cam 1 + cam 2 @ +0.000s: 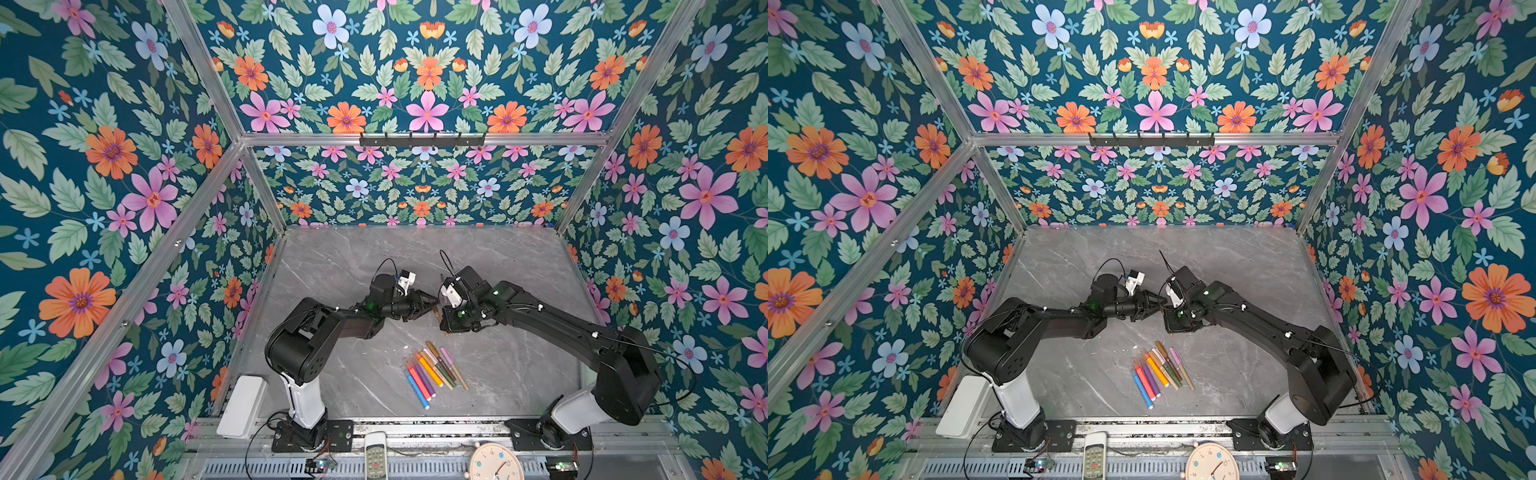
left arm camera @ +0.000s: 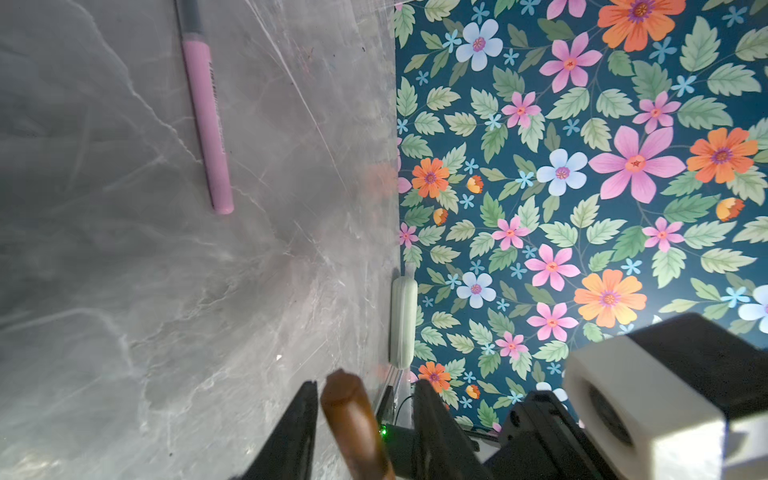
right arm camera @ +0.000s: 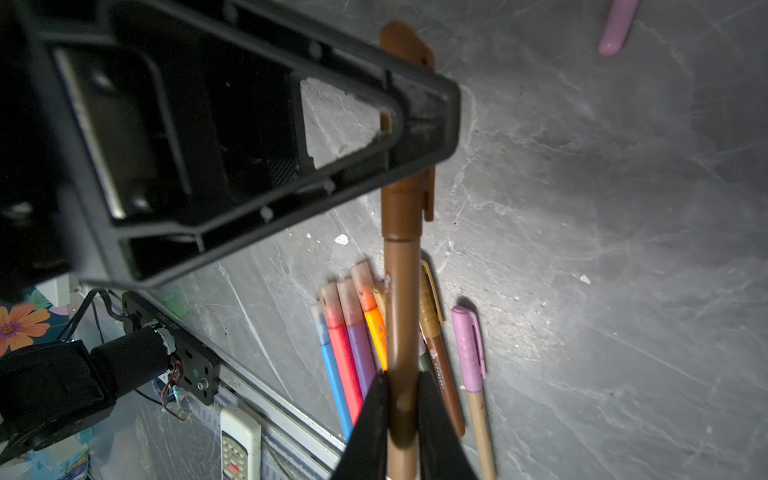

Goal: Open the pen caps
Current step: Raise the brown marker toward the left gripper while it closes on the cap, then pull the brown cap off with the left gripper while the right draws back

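Note:
My right gripper [image 3: 402, 378] is shut on the body of a brown pen [image 3: 401, 311] held above the table. The pen's brown cap [image 3: 409, 199] points at my left gripper [image 2: 365, 386]. That gripper's jaws stand on either side of the cap [image 2: 349, 407]: one finger is close against it and a gap shows at the other. In both top views the left gripper [image 1: 432, 300] [image 1: 1158, 300] and the right gripper [image 1: 442, 324] [image 1: 1169, 324] meet at mid-table. Several capped pens [image 1: 432, 370] [image 1: 1160, 370] lie in a bunch nearer the front. A pink pen [image 2: 205, 124] lies apart.
The grey marble table [image 1: 353, 257] is walled by flowered panels. A white box [image 1: 241, 405] stands at the front left corner. A remote [image 1: 376, 457] and a clock [image 1: 494, 463] lie on the front rail.

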Controlling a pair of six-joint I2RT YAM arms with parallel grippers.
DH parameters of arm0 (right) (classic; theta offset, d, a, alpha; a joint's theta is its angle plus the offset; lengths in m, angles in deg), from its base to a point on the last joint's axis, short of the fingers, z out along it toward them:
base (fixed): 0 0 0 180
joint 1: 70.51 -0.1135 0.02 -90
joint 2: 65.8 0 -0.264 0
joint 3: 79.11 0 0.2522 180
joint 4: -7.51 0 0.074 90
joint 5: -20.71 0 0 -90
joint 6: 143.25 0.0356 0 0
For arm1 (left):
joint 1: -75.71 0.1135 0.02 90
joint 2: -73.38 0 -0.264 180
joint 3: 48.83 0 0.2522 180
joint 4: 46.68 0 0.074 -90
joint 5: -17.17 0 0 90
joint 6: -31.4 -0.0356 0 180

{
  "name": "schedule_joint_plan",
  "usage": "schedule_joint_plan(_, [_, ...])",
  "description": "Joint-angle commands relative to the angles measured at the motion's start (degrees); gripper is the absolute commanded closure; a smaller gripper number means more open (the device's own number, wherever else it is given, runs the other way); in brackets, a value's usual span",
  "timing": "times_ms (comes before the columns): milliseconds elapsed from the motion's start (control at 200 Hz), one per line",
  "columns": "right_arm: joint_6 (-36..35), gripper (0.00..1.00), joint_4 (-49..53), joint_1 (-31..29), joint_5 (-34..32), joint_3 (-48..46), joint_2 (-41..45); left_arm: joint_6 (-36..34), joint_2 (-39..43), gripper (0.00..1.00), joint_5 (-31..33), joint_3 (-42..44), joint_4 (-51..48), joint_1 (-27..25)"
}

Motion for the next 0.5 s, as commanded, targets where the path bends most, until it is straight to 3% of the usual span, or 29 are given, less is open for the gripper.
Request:
schedule_joint_plan(0, [-0.5, 0.86, 0.05, -0.03, -0.23, 0.62, -0.32, 2.45, -0.28, 0.72, -1.37, -0.18, 5.79, -0.26])
schedule_joint_plan(150, [-0.4, 0.86, 0.23, 0.13, -0.68, 1.39, -0.61, 3.27, -0.23, 1.0, -2.01, -0.09, 7.84, -0.37])
schedule_joint_plan(195, [-0.5, 0.84, 0.36, 0.32, -0.59, 2.01, -0.79, 3.46, -0.16, 1.0, -1.87, 0.13, 8.35, -0.37])
schedule_joint_plan(310, [-0.19, 0.7, 0.1, 0.89, 0.5, 3.38, -1.28, 4.16, -0.27, 1.0, -1.59, 0.32, 9.56, -0.37])
schedule_joint_plan(495, [0.44, 0.69, -0.54, 1.2, 1.25, 4.93, -3.29, 5.07, -0.19, 1.0, -1.32, 0.42, 11.02, -0.37])
